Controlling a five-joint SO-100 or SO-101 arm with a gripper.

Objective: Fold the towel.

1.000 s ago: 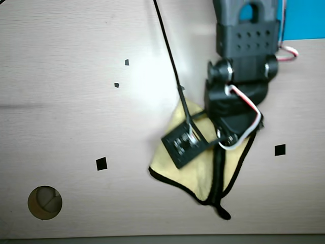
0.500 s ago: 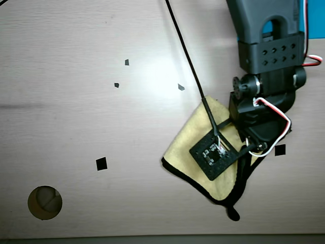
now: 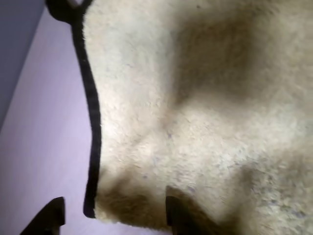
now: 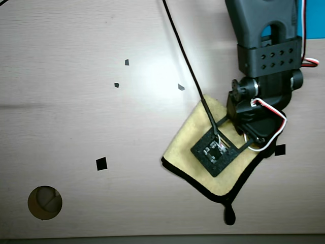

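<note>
The pale yellow fuzzy towel [image 3: 205, 122] fills most of the wrist view. Its black edge binding [image 3: 92, 122] runs down the left, and the black loop [image 3: 66, 10] is at the top left. My gripper [image 3: 115, 218] is open at the bottom edge. One dark fingertip [image 3: 51, 215] is over the bare table left of the binding. The other fingertip [image 3: 178, 215] is over the cloth, so the jaws straddle the towel's lower corner. In the overhead view the towel [image 4: 190, 145] lies as a diamond under my arm [image 4: 266, 51], with its loop [image 4: 229, 216] pointing down. The gripper's own body [image 4: 216, 152] hides the fingers.
The pale wooden table [image 4: 76, 117] carries black square marks [image 4: 101, 163] [image 4: 280, 150] and a few small dark flecks [image 4: 127, 62]. A round hole [image 4: 44, 202] sits at the lower left. A black cable [image 4: 183, 51] runs from the top edge to the wrist.
</note>
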